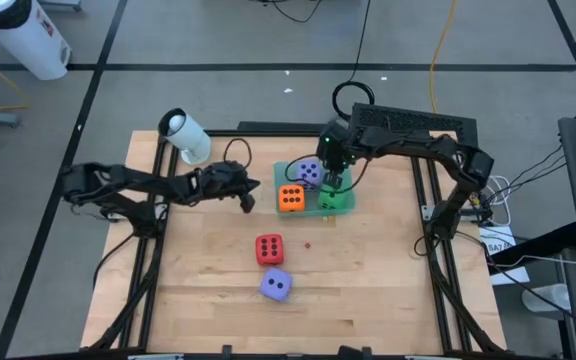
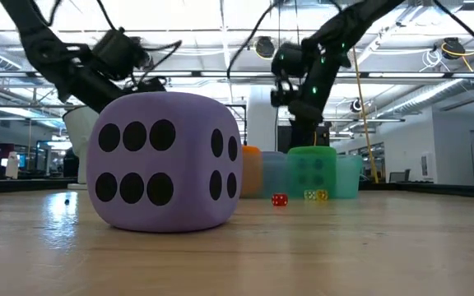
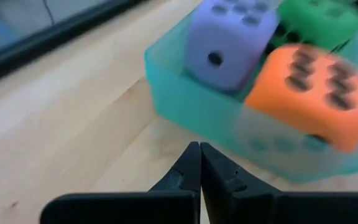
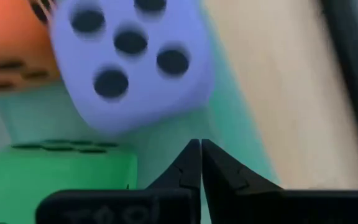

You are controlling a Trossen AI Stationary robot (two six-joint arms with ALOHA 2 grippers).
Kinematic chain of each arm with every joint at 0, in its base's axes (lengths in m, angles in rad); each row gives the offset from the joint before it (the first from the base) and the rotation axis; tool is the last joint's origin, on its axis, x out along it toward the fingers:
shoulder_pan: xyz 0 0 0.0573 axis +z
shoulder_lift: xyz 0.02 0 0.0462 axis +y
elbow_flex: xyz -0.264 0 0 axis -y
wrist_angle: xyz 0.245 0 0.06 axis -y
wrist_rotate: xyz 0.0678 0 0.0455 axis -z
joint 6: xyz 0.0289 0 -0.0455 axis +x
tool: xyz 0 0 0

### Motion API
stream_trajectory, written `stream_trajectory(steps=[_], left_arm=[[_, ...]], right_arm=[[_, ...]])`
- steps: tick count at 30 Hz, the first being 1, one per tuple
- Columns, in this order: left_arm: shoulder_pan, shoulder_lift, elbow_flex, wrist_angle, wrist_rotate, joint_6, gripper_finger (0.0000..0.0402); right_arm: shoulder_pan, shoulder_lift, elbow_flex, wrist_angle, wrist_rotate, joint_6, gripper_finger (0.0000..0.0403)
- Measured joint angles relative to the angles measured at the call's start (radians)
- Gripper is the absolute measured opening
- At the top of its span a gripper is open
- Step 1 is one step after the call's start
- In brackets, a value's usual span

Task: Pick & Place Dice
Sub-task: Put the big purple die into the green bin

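Note:
A translucent green tray (image 1: pixel 315 207) sits at the middle of the table's far half. It holds one lavender die (image 1: pixel 309 173), the orange die (image 1: pixel 290 198) and the green die (image 1: pixel 337 199). The red die (image 1: pixel 269 248) and the second lavender die (image 1: pixel 276 286) rest on the bare wood nearer the front edge. My left gripper (image 1: pixel 249 200) is shut and hovers just left of the tray (image 3: pixel 185 106). My right gripper (image 1: pixel 334 181) is shut above the tray, between the lavender die (image 4: pixel 129 62) and the green die (image 4: pixel 61 177).
A white cylinder (image 1: pixel 185 136) stands at the table's far left corner. A tiny red die (image 2: pixel 279 200) and two tiny yellow ones (image 2: pixel 315 195) lie on the wood before the tray. Black frame rails (image 1: pixel 436 250) run along the table's sides.

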Motion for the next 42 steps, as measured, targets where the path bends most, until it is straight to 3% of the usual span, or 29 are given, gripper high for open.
stream_trajectory(steps=[8,26,36,42], left_arm=[[0.002,0.124,0.103,-0.104,0.002,0.008,0.0004],[0.007,0.3,0.264,-0.1,0.076,0.073,0.0003],[0.02,0.299,0.268,-0.086,0.076,0.094,0.0006],[0.038,0.284,0.268,-0.113,0.076,0.136,0.0004]], right_arm=[[-0.007,0.065,-0.033,0.082,-0.035,0.014,0.0001],[0.014,0.172,-0.032,0.311,-0.208,0.036,0.0],[0.041,0.211,-0.032,0.39,-0.204,0.026,0.0],[0.041,0.174,-0.032,0.332,-0.145,0.07,0.0]])
